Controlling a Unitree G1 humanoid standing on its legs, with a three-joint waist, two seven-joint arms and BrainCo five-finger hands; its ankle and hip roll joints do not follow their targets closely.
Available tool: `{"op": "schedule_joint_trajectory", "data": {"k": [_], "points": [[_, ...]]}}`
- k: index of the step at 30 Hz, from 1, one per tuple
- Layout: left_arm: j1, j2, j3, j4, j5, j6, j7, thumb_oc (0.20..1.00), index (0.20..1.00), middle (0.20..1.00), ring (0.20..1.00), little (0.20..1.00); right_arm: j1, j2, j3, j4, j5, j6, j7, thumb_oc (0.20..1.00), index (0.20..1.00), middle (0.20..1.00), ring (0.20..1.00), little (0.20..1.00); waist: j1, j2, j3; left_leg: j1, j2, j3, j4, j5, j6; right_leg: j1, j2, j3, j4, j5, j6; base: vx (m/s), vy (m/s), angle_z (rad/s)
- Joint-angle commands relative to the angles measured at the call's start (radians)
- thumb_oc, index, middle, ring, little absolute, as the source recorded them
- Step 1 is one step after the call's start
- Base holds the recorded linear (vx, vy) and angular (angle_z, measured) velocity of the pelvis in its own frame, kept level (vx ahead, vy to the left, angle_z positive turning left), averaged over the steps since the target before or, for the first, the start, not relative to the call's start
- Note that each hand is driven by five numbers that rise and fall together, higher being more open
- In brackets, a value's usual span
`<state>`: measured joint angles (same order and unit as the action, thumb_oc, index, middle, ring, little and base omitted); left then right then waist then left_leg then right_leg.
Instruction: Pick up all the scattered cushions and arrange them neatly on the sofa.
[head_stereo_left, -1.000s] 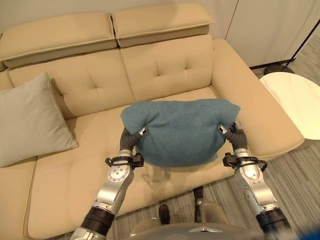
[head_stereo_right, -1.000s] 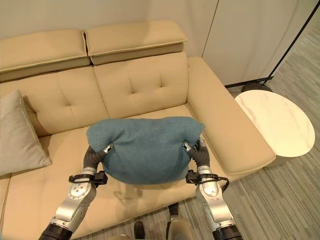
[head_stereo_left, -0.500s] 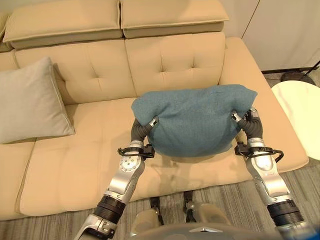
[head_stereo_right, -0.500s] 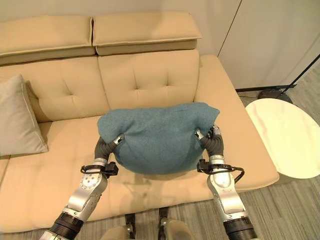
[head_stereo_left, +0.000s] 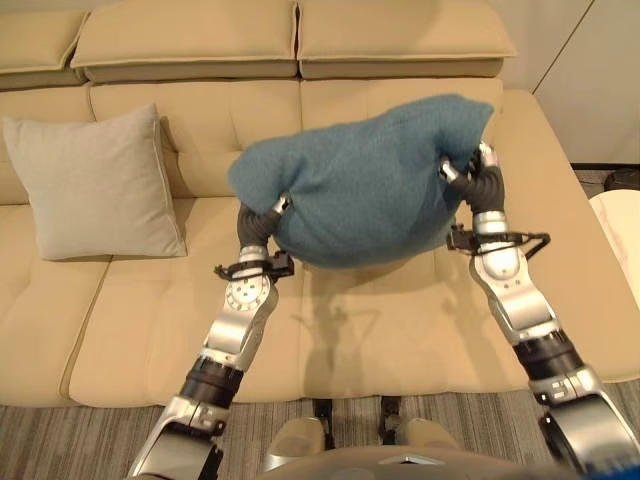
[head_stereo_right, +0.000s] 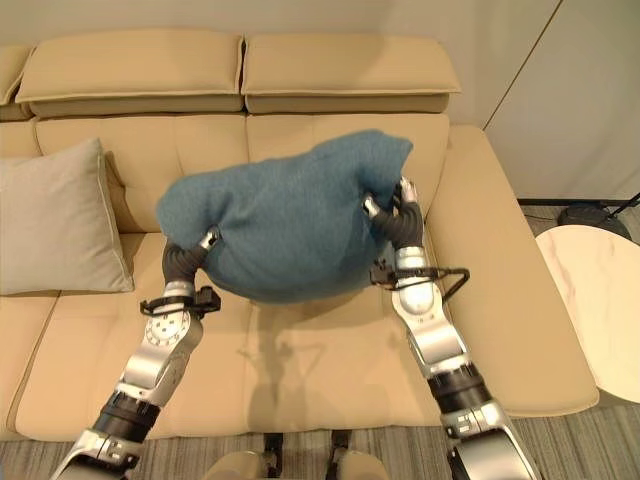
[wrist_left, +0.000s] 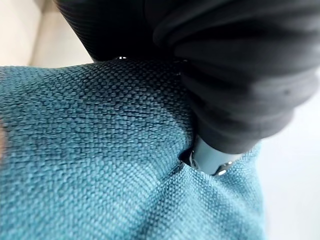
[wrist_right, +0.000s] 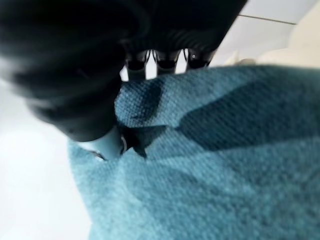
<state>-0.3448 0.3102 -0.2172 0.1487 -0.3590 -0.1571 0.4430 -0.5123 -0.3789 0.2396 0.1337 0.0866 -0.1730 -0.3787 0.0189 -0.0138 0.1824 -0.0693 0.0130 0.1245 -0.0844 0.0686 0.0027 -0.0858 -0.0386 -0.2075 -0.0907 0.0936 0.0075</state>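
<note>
A big teal cushion (head_stereo_left: 370, 185) hangs in the air over the right seat of the beige sofa (head_stereo_left: 400, 320), tilted with its right end higher and close to the backrest. My left hand (head_stereo_left: 258, 225) grips its lower left corner; its thumb (wrist_left: 212, 157) digs into the cloth (wrist_left: 100, 175). At the upper right corner my right hand (head_stereo_left: 485, 185) pinches the cloth (wrist_right: 225, 165) between its fingers (wrist_right: 162, 60) and thumb. A light grey cushion (head_stereo_left: 95, 185) stands upright against the backrest on the left seat.
A round white side table (head_stereo_right: 600, 300) stands past the sofa's right arm, with a dark lamp base (head_stereo_right: 590, 212) behind it. Striped grey carpet (head_stereo_left: 80, 440) runs along the sofa's front edge.
The cushion has gone up and back toward the backrest, its right end raised by my right hand. The camera has shifted too, so the sofa sits differently in view.
</note>
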Motion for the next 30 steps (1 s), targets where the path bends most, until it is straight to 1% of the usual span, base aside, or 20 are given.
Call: {"op": "schedule_joint_trajectory", "data": {"k": [1,2,4,6,8,9,12,14,16,19,26,27,28,29,30], "points": [[-0.255,0.02,-0.128,0.026,0.082,-0.135,0.01,0.2,0.2,0.2,0.2,0.2,-0.169,-0.001,0.041,-0.027,-0.083,-0.066,-0.042,0.2,0.2,0.2,0.2,0.2,0.002,-0.045,-0.043,-0.025,0.007,0.009,0.035,-0.067,-0.053,0.008,-0.07,0.054,0.072,-0.096,0.132,-0.05,-0.025,0.11],[-0.262,0.02,-0.128,0.03,0.081,-0.137,0.01,0.2,0.2,0.2,0.2,0.2,-0.175,-0.002,0.041,-0.023,-0.083,-0.068,-0.043,0.2,0.2,0.2,0.2,0.2,0.002,-0.045,-0.042,-0.029,0.008,0.008,0.036,-0.066,-0.053,0.005,-0.07,0.053,0.073,-0.096,0.132,-0.06,-0.021,0.13],[-0.371,0.037,-0.15,0.094,0.087,-0.142,0.039,0.2,0.2,0.2,0.2,0.2,-0.272,-0.022,0.052,0.036,-0.098,-0.055,-0.079,0.2,0.2,0.2,0.2,0.2,0.002,-0.039,-0.024,-0.066,0.008,0.001,0.027,-0.048,-0.061,-0.037,-0.067,0.052,0.07,-0.081,0.136,-0.07,-0.019,0.11],[-0.408,0.04,-0.153,0.117,0.086,-0.146,0.05,0.2,0.2,0.2,0.2,0.2,-0.304,-0.031,0.057,0.062,-0.1,-0.053,-0.088,0.2,0.2,0.2,0.2,0.2,0.001,-0.037,-0.021,-0.084,0.007,-0.001,0.027,-0.041,-0.063,-0.054,-0.065,0.052,0.068,-0.074,0.136,-0.02,-0.007,0.03],[-0.494,0.052,-0.167,0.174,0.088,-0.147,0.07,0.2,0.2,0.2,0.2,0.2,-0.374,-0.045,0.071,0.124,-0.099,-0.045,-0.106,0.2,0.2,0.2,0.2,0.2,-0.001,-0.033,-0.016,-0.116,0.009,-0.005,0.011,-0.023,-0.069,-0.089,-0.06,0.054,0.053,-0.056,0.141,-0.01,-0.009,0.02],[-0.5,0.052,-0.167,0.179,0.088,-0.149,0.07,0.2,0.2,0.2,0.2,0.2,-0.381,-0.046,0.072,0.129,-0.098,-0.047,-0.107,0.2,0.2,0.2,0.2,0.2,-0.001,-0.033,-0.017,-0.121,0.009,-0.005,0.011,-0.023,-0.069,-0.093,-0.06,0.054,0.053,-0.055,0.141,0.0,0.0,0.0],[-0.596,0.076,-0.183,0.256,0.083,-0.149,0.08,0.2,0.2,0.2,0.2,0.2,-0.47,-0.082,0.097,0.209,-0.095,-0.036,-0.123,0.2,0.2,0.2,0.2,0.2,-0.006,-0.028,-0.014,-0.17,0.009,-0.007,0.002,-0.005,-0.078,-0.138,-0.056,0.06,0.031,-0.033,0.148,0.0,0.0,0.0],[-0.612,0.081,-0.185,0.265,0.083,-0.149,0.079,0.2,0.2,0.2,0.2,0.2,-0.485,-0.09,0.099,0.217,-0.094,-0.036,-0.122,0.2,0.2,0.2,0.2,0.2,-0.008,-0.026,-0.015,-0.18,0.008,-0.006,0.0,-0.002,-0.08,-0.147,-0.055,0.062,0.026,-0.029,0.15,0.0,0.0,0.0],[-0.682,0.096,-0.204,0.326,0.084,-0.154,0.079,0.2,0.2,0.2,0.2,0.2,-0.549,-0.117,0.13,0.286,-0.079,-0.035,-0.118,0.2,0.2,0.2,0.2,0.2,-0.013,-0.014,-0.01,-0.224,0.01,-0.002,-0.003,0.012,-0.09,-0.19,-0.057,0.064,0.014,-0.013,0.158,0.0,-0.031,-0.04],[-0.711,0.102,-0.205,0.344,0.076,-0.163,0.079,0.2,0.2,0.2,0.2,0.2,-0.59,-0.146,0.143,0.323,-0.076,-0.032,-0.118,0.2,0.2,0.2,0.2,0.2,-0.015,0.003,-0.012,-0.274,0.006,-0.002,-0.003,0.024,-0.102,-0.236,-0.061,0.06,0.008,-0.002,0.163,0.01,-0.031,0.02],[-0.714,0.106,-0.202,0.363,0.08,-0.156,0.073,0.2,0.2,0.2,0.2,0.2,-0.607,-0.159,0.141,0.345,-0.079,-0.031,-0.126,0.2,0.2,0.2,0.2,0.2,-0.017,0.015,-0.015,-0.32,0.003,-0.004,-0.003,0.034,-0.108,-0.282,-0.061,0.058,0.007,0.005,0.163,0.0,0.0,0.0],[-0.718,0.108,-0.206,0.37,0.08,-0.155,0.071,0.26,0.26,0.26,0.26,0.26,-0.612,-0.162,0.147,0.355,-0.081,-0.029,-0.123,0.2,0.2,0.2,0.2,0.2,-0.017,0.016,-0.013,-0.326,0.003,-0.005,-0.003,0.036,-0.109,-0.289,-0.062,0.058,0.008,0.006,0.164,0.0,0.0,0.0],[-0.73,0.114,-0.215,0.383,0.082,-0.152,0.063,0.533,0.533,0.533,0.533,0.533,-0.626,-0.178,0.165,0.386,-0.086,-0.021,-0.116,0.313,0.313,0.313,0.313,0.313,-0.017,0.016,-0.012,-0.336,0.003,-0.005,-0.003,0.039,-0.112,-0.3,-0.063,0.056,0.007,0.008,0.165,0.0,0.0,0.0],[-0.733,0.113,-0.214,0.385,0.082,-0.153,0.062,1.0,1.0,1.0,1.0,1.0,-0.631,-0.178,0.167,0.39,-0.085,-0.023,-0.116,0.558,0.558,0.558,0.558,0.558,-0.017,0.017,-0.013,-0.339,0.003,-0.005,-0.003,0.039,-0.112,-0.303,-0.063,0.056,0.007,0.008,0.165,0.0,0.0,0.0],[-0.759,0.128,-0.231,0.426,0.072,-0.146,0.05,1.0,1.0,1.0,1.0,1.0,-0.663,-0.208,0.2,0.438,-0.093,-0.008,-0.113,0.865,0.865,0.865,0.865,0.865,-0.017,0.017,-0.014,-0.348,0.001,-0.002,-0.003,0.041,-0.114,-0.311,-0.064,0.054,0.006,0.012,0.166,0.0,-0.025,0.03]]}}
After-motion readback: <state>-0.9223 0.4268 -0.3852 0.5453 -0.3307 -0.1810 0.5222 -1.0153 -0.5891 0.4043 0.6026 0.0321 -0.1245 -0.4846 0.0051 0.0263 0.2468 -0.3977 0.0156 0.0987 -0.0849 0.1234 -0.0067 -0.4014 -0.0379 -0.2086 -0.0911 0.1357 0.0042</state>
